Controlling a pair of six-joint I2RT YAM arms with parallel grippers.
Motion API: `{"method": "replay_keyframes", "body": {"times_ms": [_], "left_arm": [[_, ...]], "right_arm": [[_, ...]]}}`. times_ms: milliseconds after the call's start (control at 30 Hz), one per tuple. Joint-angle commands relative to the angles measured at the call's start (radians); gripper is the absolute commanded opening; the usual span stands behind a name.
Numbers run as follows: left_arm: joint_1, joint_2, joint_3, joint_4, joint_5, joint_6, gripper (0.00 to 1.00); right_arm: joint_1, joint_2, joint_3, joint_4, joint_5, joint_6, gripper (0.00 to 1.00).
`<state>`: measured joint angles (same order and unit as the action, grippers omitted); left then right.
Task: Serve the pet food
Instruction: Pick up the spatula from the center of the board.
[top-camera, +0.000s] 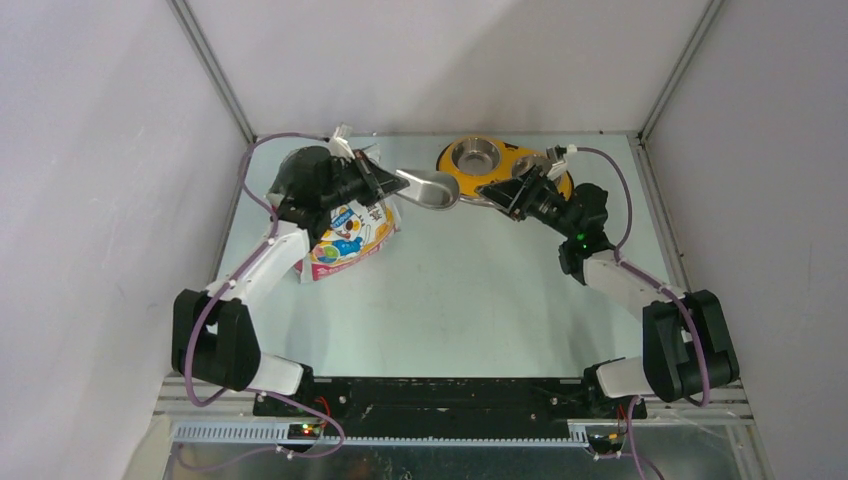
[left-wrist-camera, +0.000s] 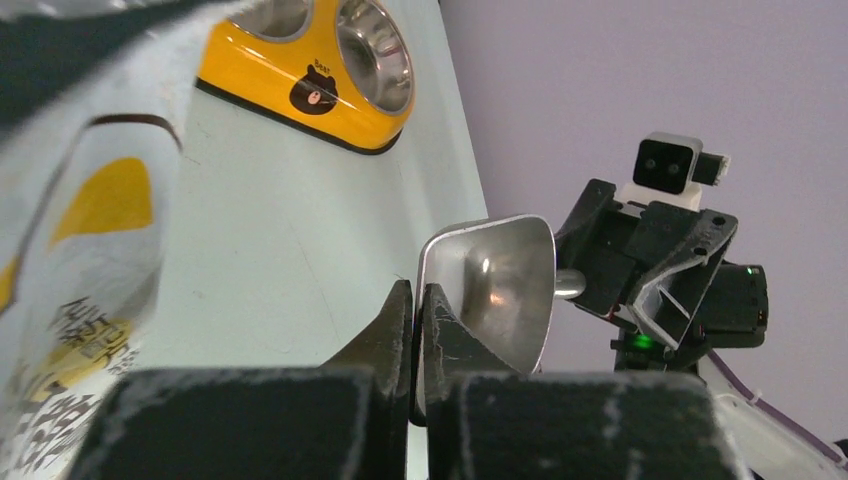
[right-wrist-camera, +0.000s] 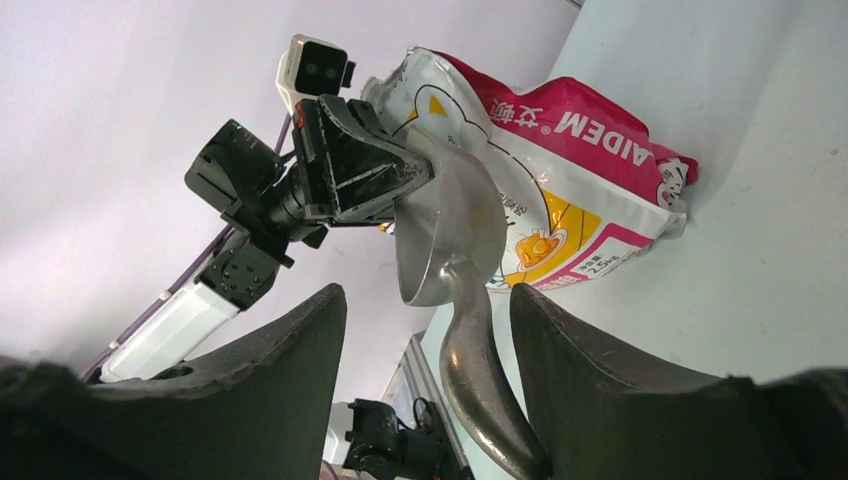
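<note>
Over the table (top-camera: 470, 300), one scoop (top-camera: 432, 187); below, one pet-food bag (top-camera: 350, 240), one feeder (top-camera: 518, 157).

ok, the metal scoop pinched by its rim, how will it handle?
Probably rigid: the metal scoop looks like one formed piece, so it shouldn't flex. Likely slippery: its polished wall gives the shut left gripper only a thin edge, so it may pivot. The handle lies ungripped between the fingers of the open right gripper, so its weight could tilt it.
</note>
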<state>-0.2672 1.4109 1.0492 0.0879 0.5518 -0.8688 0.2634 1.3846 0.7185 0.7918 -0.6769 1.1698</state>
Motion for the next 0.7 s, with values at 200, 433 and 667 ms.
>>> {"method": "replay_keyframes", "body": {"times_ms": [200,433,667], "left_arm": [[0.049,0.022,0.159,-0.055,-0.065,-0.001,0.00],[0.021,0.097,0.218,-0.110,-0.048,0.028,0.00],[-0.029,0.096,0.210,-0.110,0.048,0.070,0.00]], "right_arm": [[0.052,0.096,0.064,0.105,0.107,0.015,0.82],[0.042,0.169,0.108,0.167,0.050,0.031,0.80],[0.015,0.200,0.245,0.128,-0.265,0.082,0.63]]}}
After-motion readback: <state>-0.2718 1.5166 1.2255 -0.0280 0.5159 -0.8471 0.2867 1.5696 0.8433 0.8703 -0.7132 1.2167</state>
